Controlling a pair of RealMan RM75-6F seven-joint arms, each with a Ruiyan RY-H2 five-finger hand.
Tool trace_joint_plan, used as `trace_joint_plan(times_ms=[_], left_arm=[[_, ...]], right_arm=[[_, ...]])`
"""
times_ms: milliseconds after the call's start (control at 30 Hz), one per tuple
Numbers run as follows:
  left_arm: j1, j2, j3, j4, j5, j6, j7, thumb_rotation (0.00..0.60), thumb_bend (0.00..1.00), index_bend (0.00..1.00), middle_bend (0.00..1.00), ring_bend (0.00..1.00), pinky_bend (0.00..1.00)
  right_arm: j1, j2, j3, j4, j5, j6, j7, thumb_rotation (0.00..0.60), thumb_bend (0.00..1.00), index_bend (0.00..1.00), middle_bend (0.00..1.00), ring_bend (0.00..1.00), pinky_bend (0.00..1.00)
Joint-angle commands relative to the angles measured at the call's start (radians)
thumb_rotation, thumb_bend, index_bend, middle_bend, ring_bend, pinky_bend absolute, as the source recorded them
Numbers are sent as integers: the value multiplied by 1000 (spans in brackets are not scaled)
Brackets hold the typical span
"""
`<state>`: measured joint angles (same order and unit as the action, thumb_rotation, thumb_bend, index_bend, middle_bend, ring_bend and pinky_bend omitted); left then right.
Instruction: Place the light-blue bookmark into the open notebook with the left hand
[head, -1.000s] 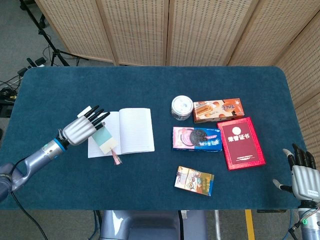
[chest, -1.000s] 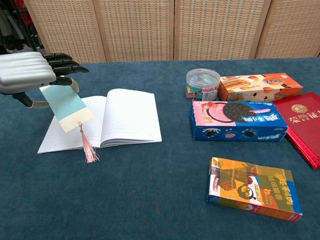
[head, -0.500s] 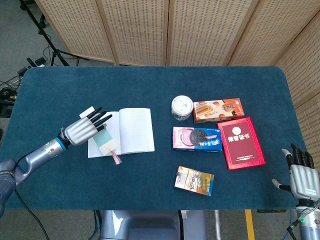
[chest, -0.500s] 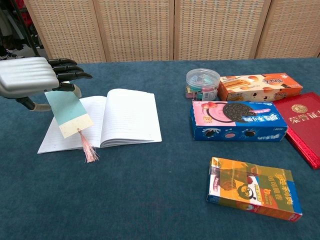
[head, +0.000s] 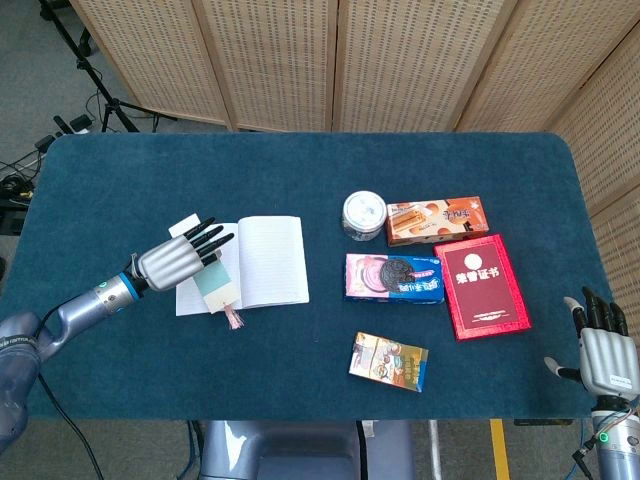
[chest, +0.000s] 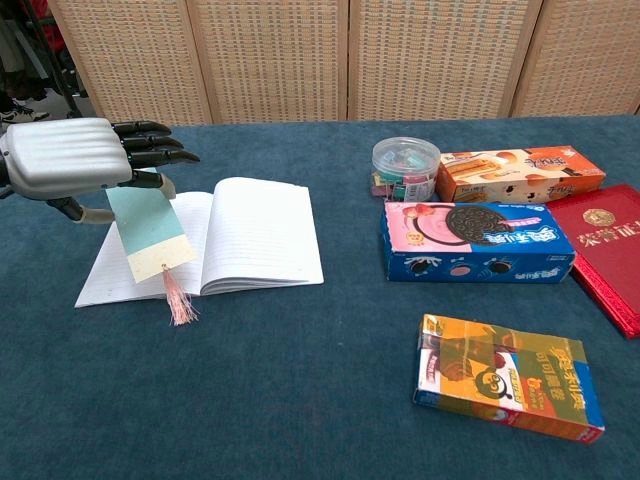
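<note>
The left hand (chest: 68, 157) is hovering over the left page of the open notebook (chest: 262, 233), pinching the middle of the light-blue bookmark (chest: 148, 232) under its straight fingers. The bookmark is hanging down from the hand, its long axis running from the hand toward the notebook's near edge, and its pink tassel (chest: 179, 300) is trailing past that edge. Well right of the notebook, the right hand (head: 605, 351) is hovering idle with fingers spread, so the left hand is much the nearer one.

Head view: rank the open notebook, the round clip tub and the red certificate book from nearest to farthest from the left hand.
1. open notebook, just right of the left hand
2. round clip tub, mid-table, farther right
3. red certificate book, far right side
</note>
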<state>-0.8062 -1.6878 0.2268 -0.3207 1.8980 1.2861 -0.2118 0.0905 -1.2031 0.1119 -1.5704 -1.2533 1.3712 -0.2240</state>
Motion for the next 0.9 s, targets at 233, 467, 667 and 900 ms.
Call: trace_joint_plan(times_ms=[233,467,667,900], left_arm=[[-11,-19,19,56,6,11,-7,600,288,385,0,0,0],[-17,-31,35,86,9,6,-14,600,288,385,0,0,0],[-20,-41,45,104,12,12,-27,600,288,385,0,0,0],[-25,-54,59,131,16,12,-38,600,288,385,0,0,0]], right_arm=[[4,-6,3,7,11,-6,-7,600,105,122,0,0,0],[8,-12,6,13,20,-10,-14,600,105,122,0,0,0],[10,-15,6,16,24,-10,-18,600,105,122,0,0,0],[13,-21,9,24,31,-13,-23,600,105,122,0,0,0]])
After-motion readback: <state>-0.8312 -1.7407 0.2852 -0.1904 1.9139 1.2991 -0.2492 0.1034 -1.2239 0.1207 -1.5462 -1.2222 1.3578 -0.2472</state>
